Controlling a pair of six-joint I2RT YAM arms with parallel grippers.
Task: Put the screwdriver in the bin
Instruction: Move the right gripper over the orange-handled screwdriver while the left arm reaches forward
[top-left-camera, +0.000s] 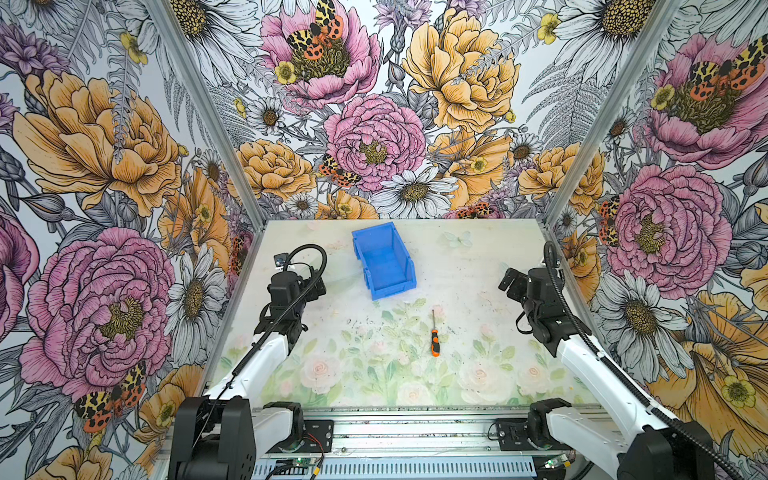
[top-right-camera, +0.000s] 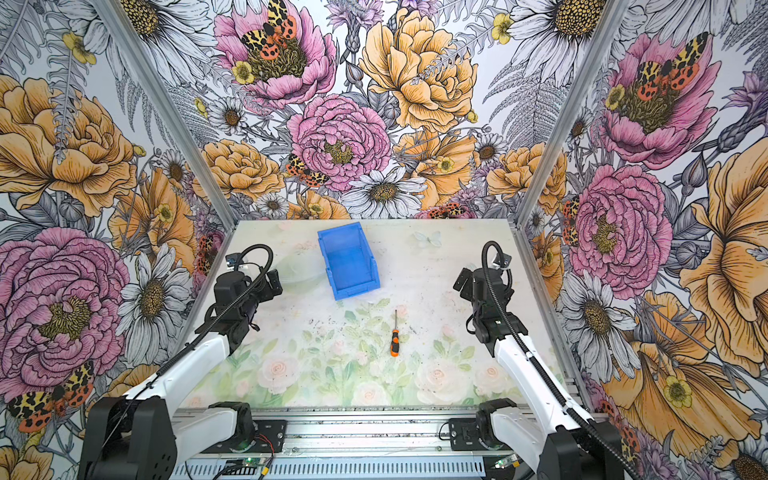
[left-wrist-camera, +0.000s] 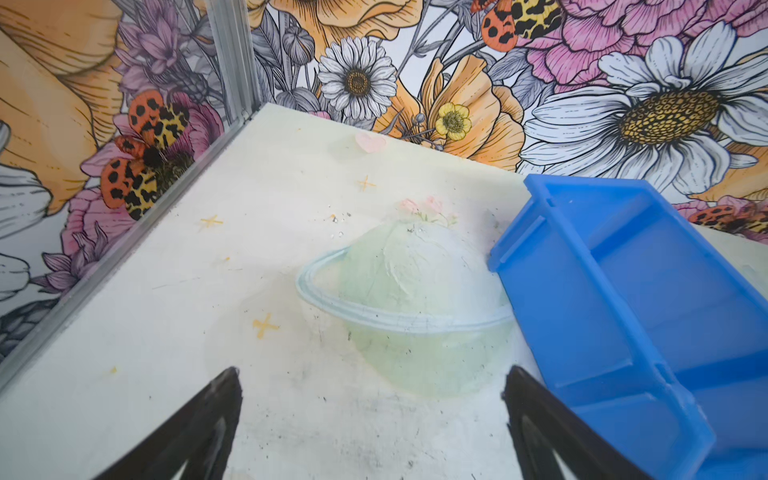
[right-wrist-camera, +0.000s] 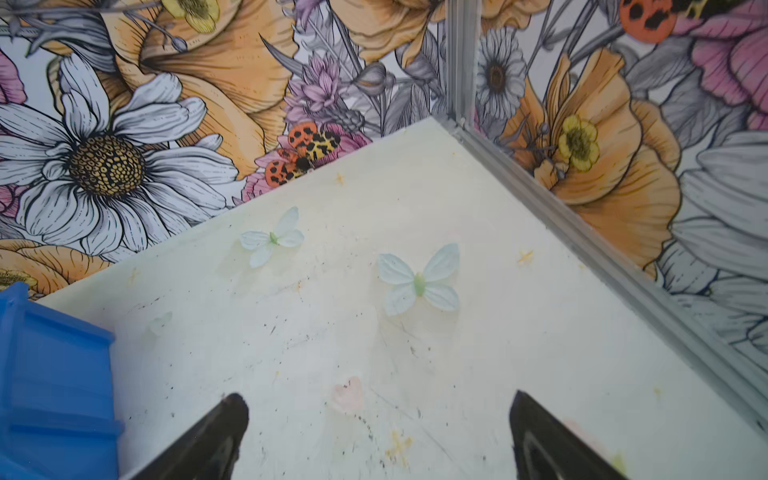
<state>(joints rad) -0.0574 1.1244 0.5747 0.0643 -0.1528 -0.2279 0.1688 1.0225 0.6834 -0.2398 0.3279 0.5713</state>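
The screwdriver (top-left-camera: 434, 338) (top-right-camera: 395, 338), orange-and-black handle toward the front and thin shaft pointing to the back, lies flat on the table right of centre in both top views. The blue bin (top-left-camera: 384, 259) (top-right-camera: 349, 259) stands empty behind it, toward the back. My left gripper (top-left-camera: 318, 286) (left-wrist-camera: 372, 374) hovers open just left of the bin (left-wrist-camera: 644, 311). At the right side, my right gripper (top-left-camera: 509, 280) (right-wrist-camera: 378, 397) is open and empty, with a corner of the bin (right-wrist-camera: 50, 374) in its view. Neither wrist view shows the screwdriver.
Flowered walls with aluminium corner posts (top-left-camera: 557, 216) close in the table on three sides. A metal rail (top-left-camera: 415, 428) carrying both arm bases runs along the front edge. The table mat (top-left-camera: 374, 374) has printed flowers and butterflies.
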